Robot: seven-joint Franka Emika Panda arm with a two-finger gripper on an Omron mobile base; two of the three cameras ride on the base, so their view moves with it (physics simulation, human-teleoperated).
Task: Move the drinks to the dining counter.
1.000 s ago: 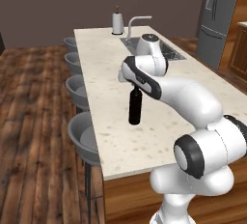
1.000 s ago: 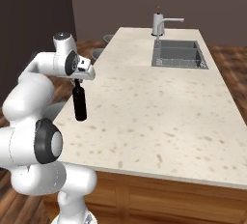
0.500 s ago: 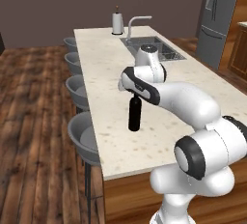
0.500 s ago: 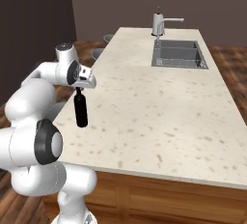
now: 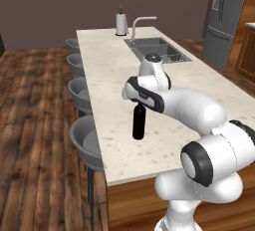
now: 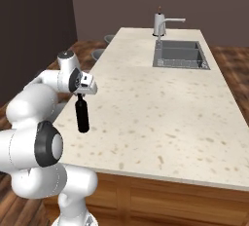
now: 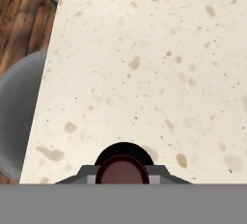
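The wine bottle [image 5: 139,122] was upright in the gripper at the dining counter [image 5: 112,78], near its stool-side edge, at about seven o'clock from the sink [image 5: 157,50] in the left base view. In the right base view the bottle [image 6: 82,115] was at roughly eight o'clock from the sink [image 6: 181,54], its base close to the stone at least, though whether it touched or bore its full weight there could not be told.

The gripper [image 5: 139,105] was at the bottle's neck, fingers closed around it just below the cap. In the hand view the cap [image 7: 122,170] showed between the finger bases, looking straight down at the counter [image 7: 144,63], with a grey stool [image 7: 17,107] at nine o'clock.

As a judgement, the first of three drinks was at or very near its place on the counter but not yet let go. Any lowering still needed, releasing it and lifting clear remained for this bottle. No can or short bottle was on the counter surface shown, so fetching and placing those two appeared to be left as well. That put the task at roughly a third done at best.
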